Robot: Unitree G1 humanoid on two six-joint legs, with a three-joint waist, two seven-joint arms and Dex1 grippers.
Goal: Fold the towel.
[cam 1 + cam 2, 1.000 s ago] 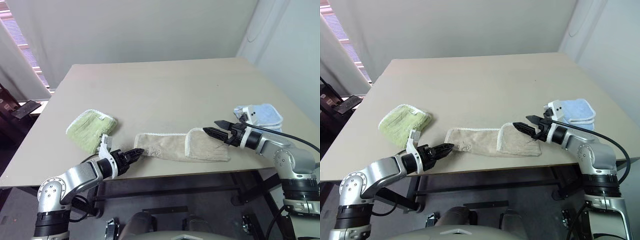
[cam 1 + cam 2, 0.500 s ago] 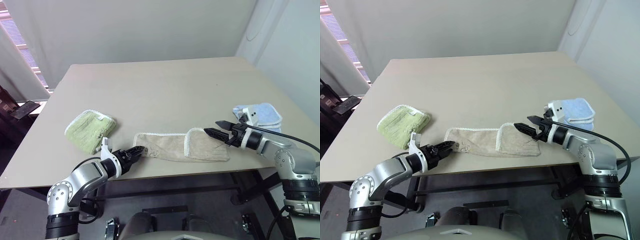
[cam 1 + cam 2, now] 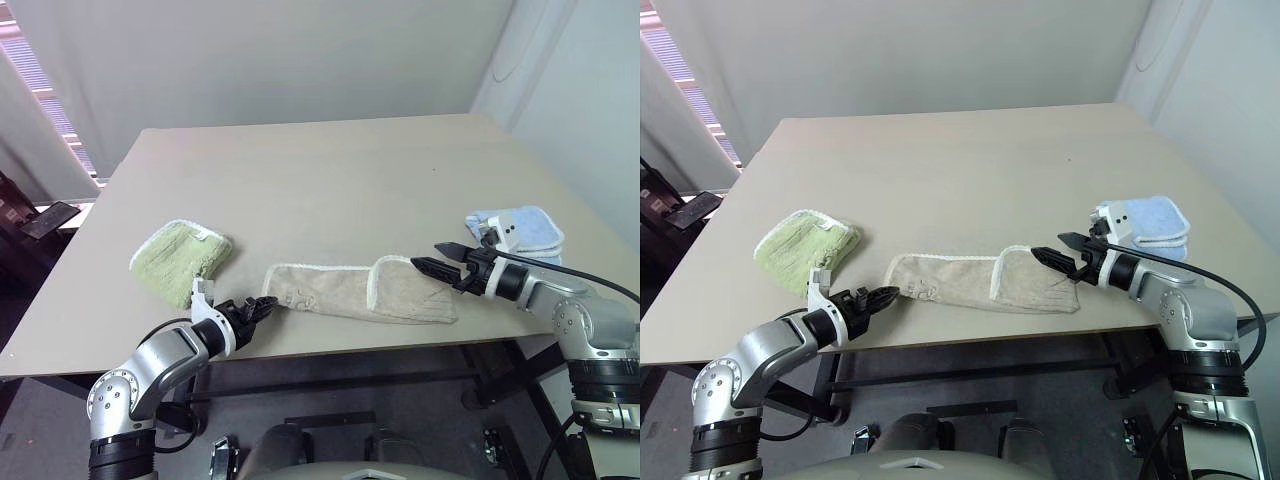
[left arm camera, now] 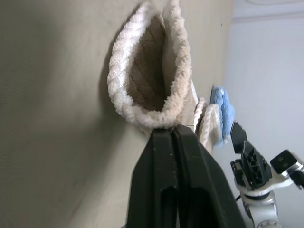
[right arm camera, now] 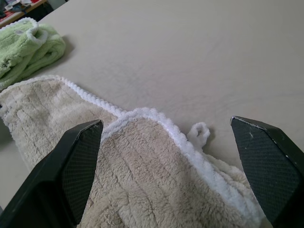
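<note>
the towel [image 3: 355, 292] lies stretched along the near edge of the table [image 3: 320, 180], with its right end folded back over itself so the white corded border makes a curve there; a small dark logo is visible close to its left end; the left gripper [image 3: 262, 308] is clenched on the left end of the towel, and in the left wrist view its two black fingers [image 4: 161, 180] are pressed together on the white edging, with the cloth bulging into a loop just past them; the right gripper [image 3: 432, 257] hovers with its fingers spread wide over the folded right end of the towel, grasping nothing; a light green folded cloth [image 3: 180, 258] rests on the table to the left of the towel, apart from it; a light blue folded cloth [image 3: 522, 228] rests near the right edge of the table, behind the right gripper
</note>
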